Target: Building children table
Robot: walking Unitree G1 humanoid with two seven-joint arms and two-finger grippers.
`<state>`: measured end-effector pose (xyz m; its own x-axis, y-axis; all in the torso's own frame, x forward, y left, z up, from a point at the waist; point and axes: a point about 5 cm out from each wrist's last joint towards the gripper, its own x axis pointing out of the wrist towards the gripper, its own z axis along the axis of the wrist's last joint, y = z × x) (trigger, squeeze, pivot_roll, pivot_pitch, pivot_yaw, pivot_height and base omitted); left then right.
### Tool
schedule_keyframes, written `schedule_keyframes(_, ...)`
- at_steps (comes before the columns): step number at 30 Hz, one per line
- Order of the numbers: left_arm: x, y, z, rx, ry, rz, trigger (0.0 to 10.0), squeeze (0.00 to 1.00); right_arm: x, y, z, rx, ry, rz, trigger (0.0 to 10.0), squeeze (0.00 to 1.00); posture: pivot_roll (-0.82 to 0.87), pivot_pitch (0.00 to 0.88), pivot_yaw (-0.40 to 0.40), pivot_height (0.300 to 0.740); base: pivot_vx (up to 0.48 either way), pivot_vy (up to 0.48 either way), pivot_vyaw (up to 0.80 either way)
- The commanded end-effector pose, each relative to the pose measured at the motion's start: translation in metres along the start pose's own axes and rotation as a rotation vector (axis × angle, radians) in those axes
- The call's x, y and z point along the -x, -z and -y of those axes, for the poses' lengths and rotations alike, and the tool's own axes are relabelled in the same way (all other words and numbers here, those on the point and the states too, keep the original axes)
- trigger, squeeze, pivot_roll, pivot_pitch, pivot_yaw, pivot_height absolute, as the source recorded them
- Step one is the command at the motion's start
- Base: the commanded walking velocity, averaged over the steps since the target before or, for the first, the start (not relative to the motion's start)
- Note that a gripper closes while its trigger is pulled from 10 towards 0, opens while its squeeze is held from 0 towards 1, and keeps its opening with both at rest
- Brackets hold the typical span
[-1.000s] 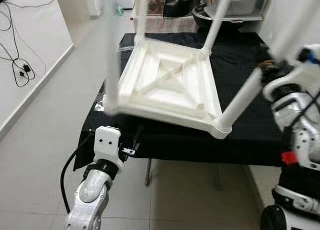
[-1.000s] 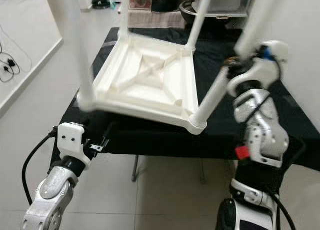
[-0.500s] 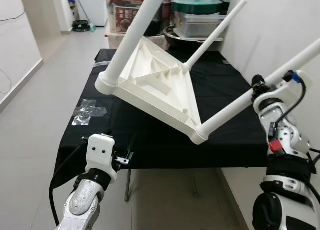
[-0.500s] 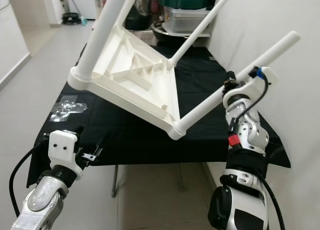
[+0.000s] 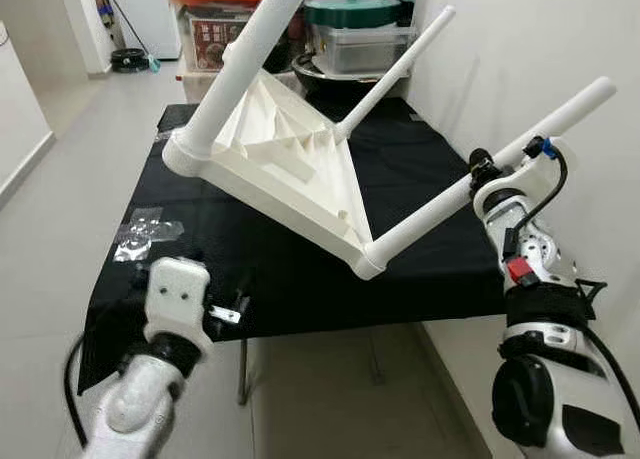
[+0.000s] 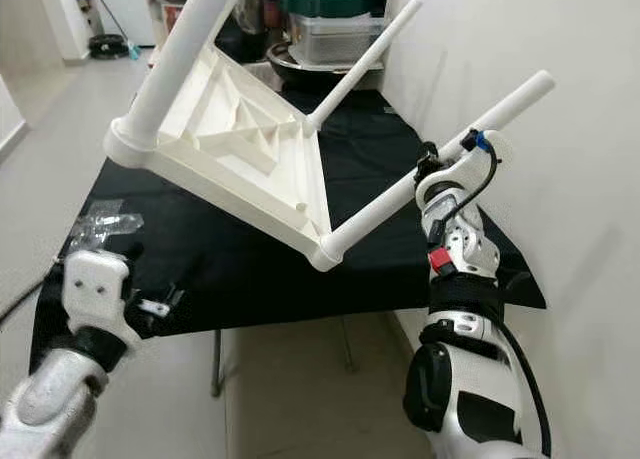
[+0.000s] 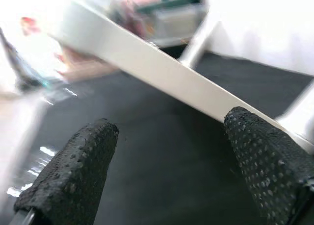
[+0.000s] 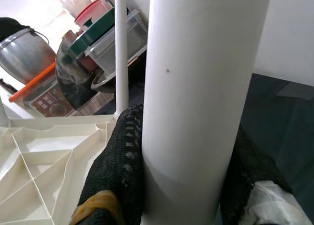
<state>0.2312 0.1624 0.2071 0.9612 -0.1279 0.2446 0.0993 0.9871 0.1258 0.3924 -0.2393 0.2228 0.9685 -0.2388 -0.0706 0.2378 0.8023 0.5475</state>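
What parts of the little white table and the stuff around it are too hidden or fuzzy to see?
- White plastic children's table: its smooth top faces away in the eye views, so its surface is hidden.
- Its upper-left leg: cut off by the left eye view's top edge.
- Clear tape on the black tablecloth: blurred in the left wrist view.
- Left gripper: background is blurred.

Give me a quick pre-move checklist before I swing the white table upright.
1. Right gripper clamped on the table leg: ok, black fingers on both sides of it.
2. Left gripper free to help: ok, open and holding nothing, low at the near edge of the black work table.
3. White table lifted off the cloth: ok, tilted in the air.
4. Room beside the wall: not ok, the held leg's end is near it.
5. Legs seated firmly in their sockets: cannot tell.
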Motion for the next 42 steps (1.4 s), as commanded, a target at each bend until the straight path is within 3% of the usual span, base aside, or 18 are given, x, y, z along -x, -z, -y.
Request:
schedule_keyframes(1,0.002,-0.001,-0.003,0.005,-0.007,-0.015,10.0,0.00,0.031,0.129,0.064,0.123,0.244,-0.542,10.0,0.00,0.15,0.272,0.045,0.740,0.000,0.000,0.00)
schedule_keyframes(5,-0.002,-0.011,-0.008,-0.005,-0.019,0.010,10.0,0.00,0.032,0.134,0.065,0.165,0.246,-0.577,10.0,0.00,0.16,0.287,0.049,0.740,0.000,0.000,0.00)
schedule_keyframes(6,-0.002,-0.013,-0.008,-0.006,-0.020,0.013,10.0,0.00,0.032,0.135,0.065,0.181,0.251,-0.582,10.0,0.42,0.16,0.290,0.047,0.740,0.000,0.000,0.00)
schedule_keyframes(8,-0.001,-0.015,-0.007,-0.005,-0.017,0.014,10.0,0.00,0.032,0.135,0.066,0.191,0.263,-0.579,10.0,0.42,0.17,0.293,0.047,0.740,0.000,0.000,0.00)
schedule_keyframes(9,-0.001,-0.016,-0.006,-0.003,-0.015,0.015,10.0,0.00,0.031,0.135,0.066,0.187,0.273,-0.573,10.0,1.00,0.17,0.295,0.047,0.740,0.000,0.000,0.00)
schedule_keyframes(17,0.001,-0.020,-0.004,0.014,-0.010,0.006,10.0,0.00,0.026,0.128,0.063,0.206,0.292,-0.532,10.0,1.00,0.16,0.300,0.038,0.740,0.000,0.000,0.00)
schedule_keyframes(26,0.000,-0.024,0.000,0.030,-0.010,0.005,10.0,0.00,0.020,0.119,0.055,0.252,0.226,-0.506,10.0,1.00,0.15,0.299,0.031,0.740,0.000,0.000,0.00)
schedule_keyframes(35,-0.004,-0.022,0.004,0.051,-0.006,0.003,10.0,0.00,0.018,0.109,0.034,0.229,-0.053,-0.539,10.0,1.00,0.12,0.290,0.021,0.740,0.000,0.000,0.00)
schedule_keyframes(37,-0.006,-0.022,0.006,0.057,-0.003,0.005,10.0,0.00,0.027,0.106,0.019,0.214,-0.212,-0.595,10.0,1.00,0.09,0.282,0.015,0.740,0.000,0.000,0.00)
schedule_keyframes(38,-0.006,-0.022,0.006,0.057,-0.003,0.005,10.0,0.00,0.027,0.106,0.019,0.214,-0.212,-0.595,10.0,1.00,0.09,0.282,0.015,0.740,0.000,0.000,0.00)
schedule_keyframes(40,-0.009,-0.021,0.008,0.063,0.002,0.008,10.0,0.00,0.043,0.103,0.004,0.226,-0.365,-0.642,10.0,1.00,0.08,0.277,0.011,0.740,0.000,0.000,0.00)
schedule_keyframes(42,-0.011,-0.021,0.010,0.071,0.006,0.014,10.0,0.00,0.051,0.097,0.003,0.248,-0.376,-0.648,10.0,1.00,0.06,0.270,0.005,0.740,0.000,0.000,0.00)
